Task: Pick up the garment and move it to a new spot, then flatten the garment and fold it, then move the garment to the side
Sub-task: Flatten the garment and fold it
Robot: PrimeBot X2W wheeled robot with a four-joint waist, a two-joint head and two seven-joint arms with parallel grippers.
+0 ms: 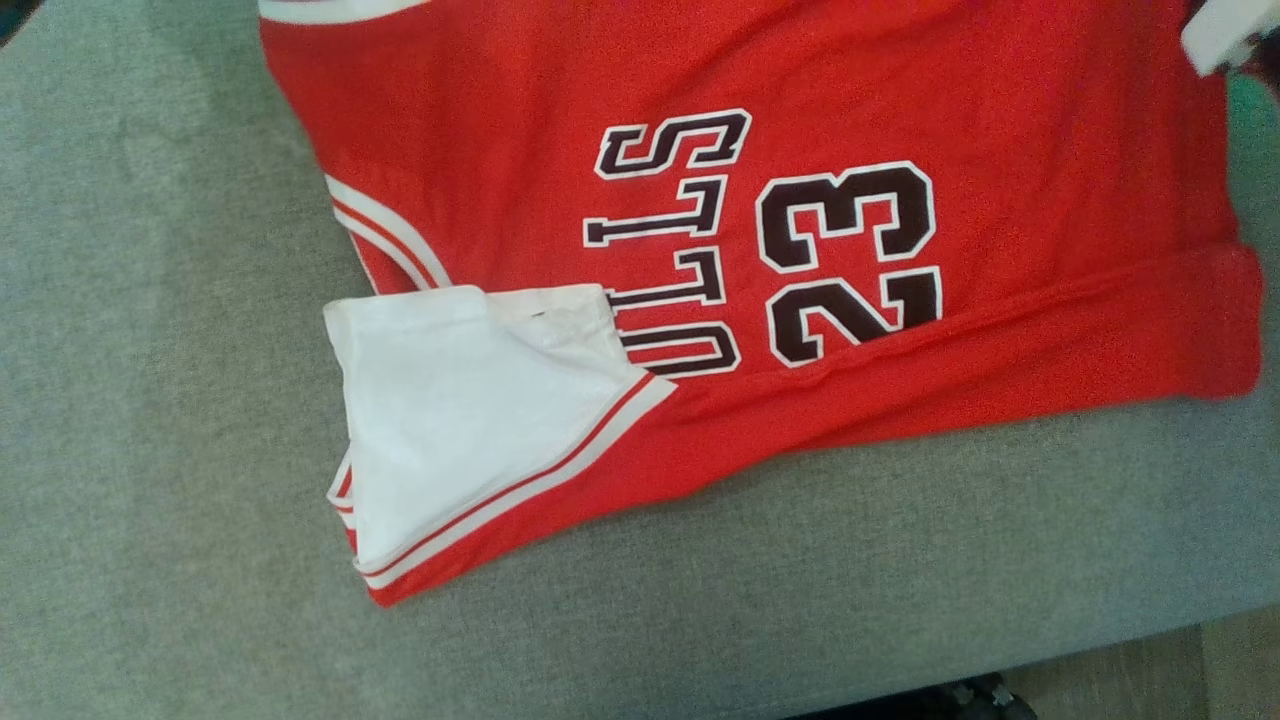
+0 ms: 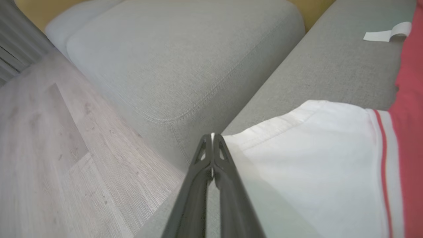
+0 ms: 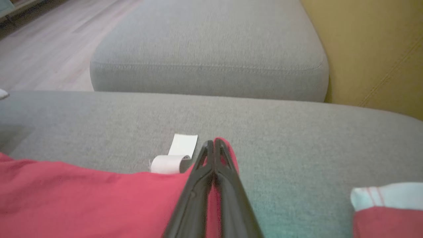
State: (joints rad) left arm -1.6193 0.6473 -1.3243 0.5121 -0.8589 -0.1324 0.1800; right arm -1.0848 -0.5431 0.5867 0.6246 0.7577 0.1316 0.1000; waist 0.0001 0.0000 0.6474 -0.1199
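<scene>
Fabric like this thin red garment (image 1: pixel 760 300) with its white sleeve (image 1: pixel 460 420) should handle as light, limp and a little slick. It will likely sag and slide rather than hold a shape, so I judge it wants holds at hems and corners, two points well apart, kept taut. It lies spread on the grey cushion (image 1: pixel 150 400), across the upper centre and right of the head view, with the sleeve turned over at its lower left. At the centre of the left wrist view, the left claw (image 2: pixel 211 136) is closed at the sleeve's hem, a sliver of white between its tips, seemingly pinching it. The right claw (image 3: pixel 214 142) is closed on a red edge, cloth wrapped round its tips, just beside a curled white tag (image 3: pixel 178 155).
</scene>
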